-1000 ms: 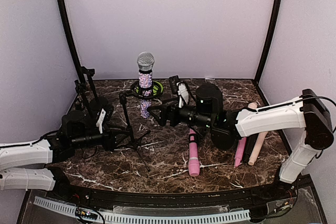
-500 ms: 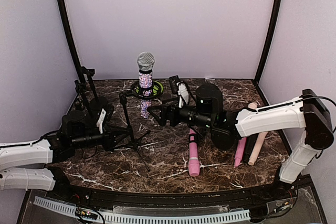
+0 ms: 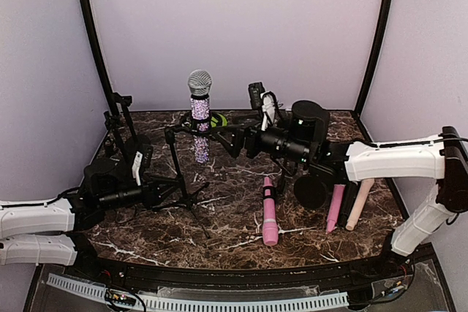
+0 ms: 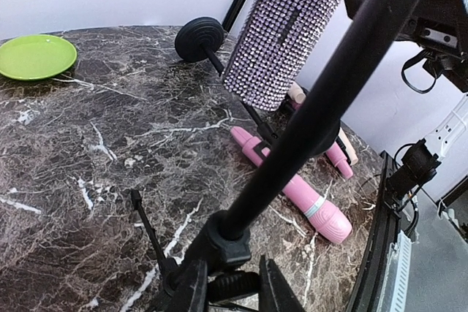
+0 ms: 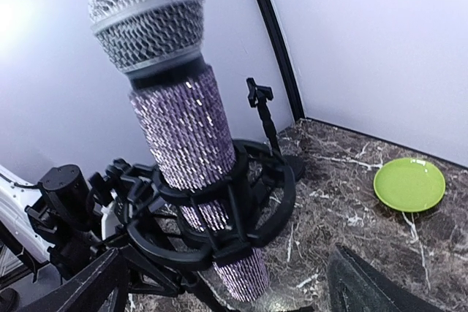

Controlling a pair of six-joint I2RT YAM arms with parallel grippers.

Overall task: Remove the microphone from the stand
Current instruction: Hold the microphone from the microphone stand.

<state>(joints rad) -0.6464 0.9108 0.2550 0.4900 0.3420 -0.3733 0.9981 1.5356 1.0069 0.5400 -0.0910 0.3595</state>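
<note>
One rhinestone microphone (image 5: 186, 137) is seated in its tripod stand (image 3: 178, 173), which is clamped low by the left claw (image 4: 228, 286). The right claw (image 5: 227, 283) is spread wide, empty. Two pink microphones (image 3: 269, 213) are laid flat.

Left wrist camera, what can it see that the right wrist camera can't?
Only the left wrist view shows the pink microphone lying on the table and the long pole of the stand. Only the right wrist view shows the silver mesh head and the black ring clip hugging the handle. Both show the sparkly microphone and the green plate.
</note>
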